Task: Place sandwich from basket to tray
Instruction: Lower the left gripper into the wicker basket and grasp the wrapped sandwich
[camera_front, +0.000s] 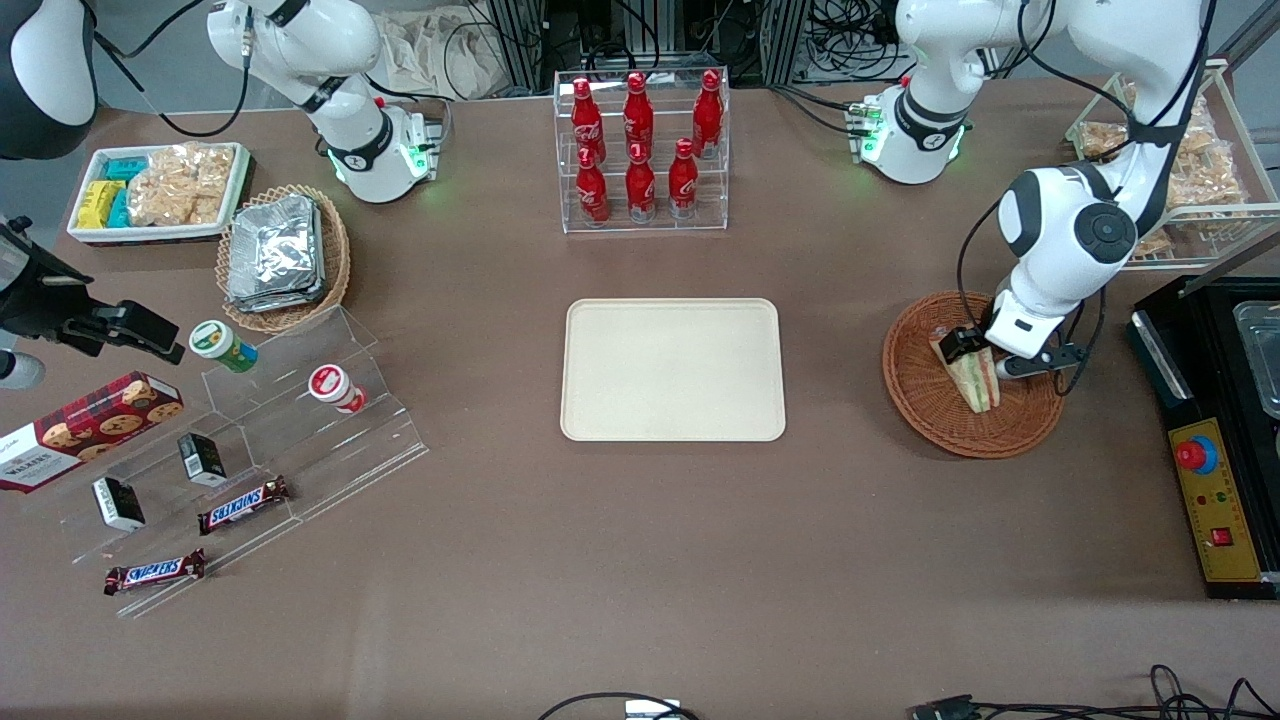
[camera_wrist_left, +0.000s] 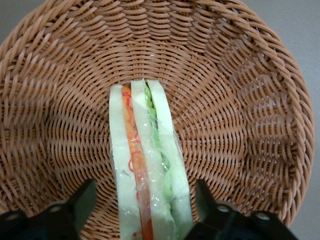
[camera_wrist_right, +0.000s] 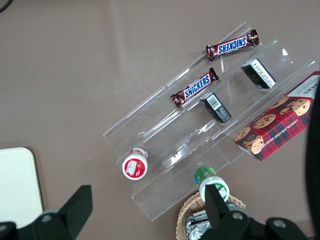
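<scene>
The brown bench is the widest thing under me, with a broad bare stretch along its edge nearest the front camera and open surface between the tray and the basket. The cream tray lies flat at the middle of the bench, nothing on it, its low rim free on all four sides. Farther from the front camera than the tray stands a clear rack of red cola bottles, apart from the tray's edge. Toward the parked arm's end are a stepped clear display shelf with Snickers bars, a cookie box and a tan basket of foil packets; all well apart from my work. At my own end a black control box sits just beside the round wicker basket.

My tool is down inside that basket, its raised woven rim curving all around. The wedge sandwich stands on edge on the basket floor, wrapped in clear film. My two fingers sit spread on either side of it with a gap on each side, touching nothing, so the tool is released.
</scene>
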